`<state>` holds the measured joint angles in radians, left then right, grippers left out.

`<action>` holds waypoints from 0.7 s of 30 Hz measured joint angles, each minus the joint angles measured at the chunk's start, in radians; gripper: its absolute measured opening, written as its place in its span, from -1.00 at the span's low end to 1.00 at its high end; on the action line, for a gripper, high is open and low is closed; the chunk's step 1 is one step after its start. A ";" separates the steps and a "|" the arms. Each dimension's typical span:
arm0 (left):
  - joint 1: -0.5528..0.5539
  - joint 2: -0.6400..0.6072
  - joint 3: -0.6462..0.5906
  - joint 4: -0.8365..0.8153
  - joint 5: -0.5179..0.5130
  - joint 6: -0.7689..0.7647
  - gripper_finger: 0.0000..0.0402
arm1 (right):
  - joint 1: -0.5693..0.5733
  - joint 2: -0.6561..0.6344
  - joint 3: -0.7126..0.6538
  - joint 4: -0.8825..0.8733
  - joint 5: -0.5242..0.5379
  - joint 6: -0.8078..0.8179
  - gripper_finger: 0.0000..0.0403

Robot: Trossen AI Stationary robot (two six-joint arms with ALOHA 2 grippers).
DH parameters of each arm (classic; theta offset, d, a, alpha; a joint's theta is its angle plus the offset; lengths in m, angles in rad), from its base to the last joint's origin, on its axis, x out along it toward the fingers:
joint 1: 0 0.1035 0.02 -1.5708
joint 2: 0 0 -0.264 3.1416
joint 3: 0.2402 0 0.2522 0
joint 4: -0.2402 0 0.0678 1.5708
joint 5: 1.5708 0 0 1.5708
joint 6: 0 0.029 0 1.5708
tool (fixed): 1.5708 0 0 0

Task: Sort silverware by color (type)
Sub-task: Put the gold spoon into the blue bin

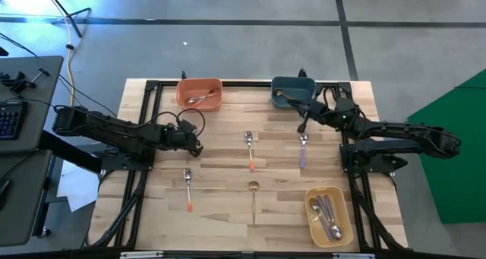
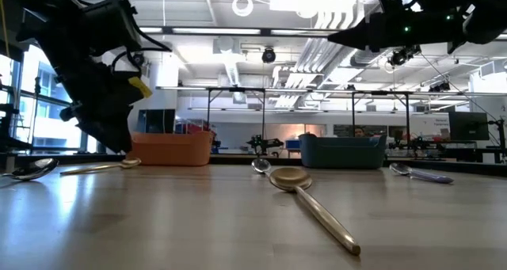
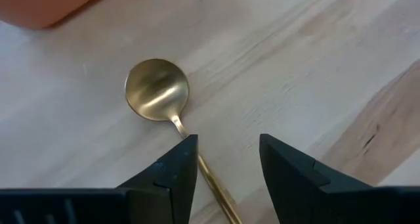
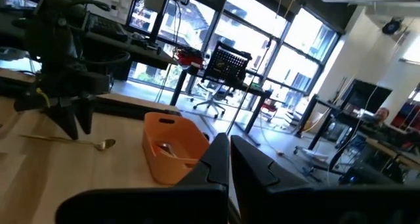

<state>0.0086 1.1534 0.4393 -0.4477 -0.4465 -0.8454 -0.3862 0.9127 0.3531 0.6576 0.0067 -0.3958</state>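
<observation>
**Left claw poised over a gold spoon**

The left claw [image 3: 223, 159] hangs with fingers apart above a gold spoon [image 3: 157, 91] lying flat on the desk [image 1: 228, 191], near the coral bowl [image 1: 200, 93]. The right claw [image 1: 301, 127], clenched empty, waits by the teal bowl [image 1: 293, 91].

Gold spoon [image 3: 157, 92] under left gripper [image 3: 226, 155]: handle is running behind the near finger [image 3: 174, 175] and off the wrist picture's edge, so its end is not showing. High view: the same spoon is lying hidden beneath the left arm. Yellow bowl [image 1: 313, 213] contents are overlapping; spoon count cannot be told. Coral bowl [image 1: 199, 93] contents include a silver spoon.
</observation>
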 joint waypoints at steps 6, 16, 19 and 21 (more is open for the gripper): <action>0.039 0.000 0.000 -0.010 -0.004 -0.063 -0.25 | 0.000 0.000 0.029 0.013 0.000 -0.049 -1.00; 0.140 0.000 0.000 -0.005 0.118 -0.018 -0.25 | 0.000 0.000 0.130 -0.045 0.001 -0.058 -1.00; 0.153 0.009 -0.002 0.000 0.154 -0.025 -0.25 | 0.000 0.000 0.147 -0.073 0.001 -0.058 -1.00; 0.164 0.020 -0.024 0.005 0.195 -0.025 -0.25 | 0.000 0.001 0.151 -0.075 0.001 -0.058 -1.00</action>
<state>0.1730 1.1729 0.4154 -0.4427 -0.2514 -0.8707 -0.3862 0.9134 0.5037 0.5825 0.0078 -0.4538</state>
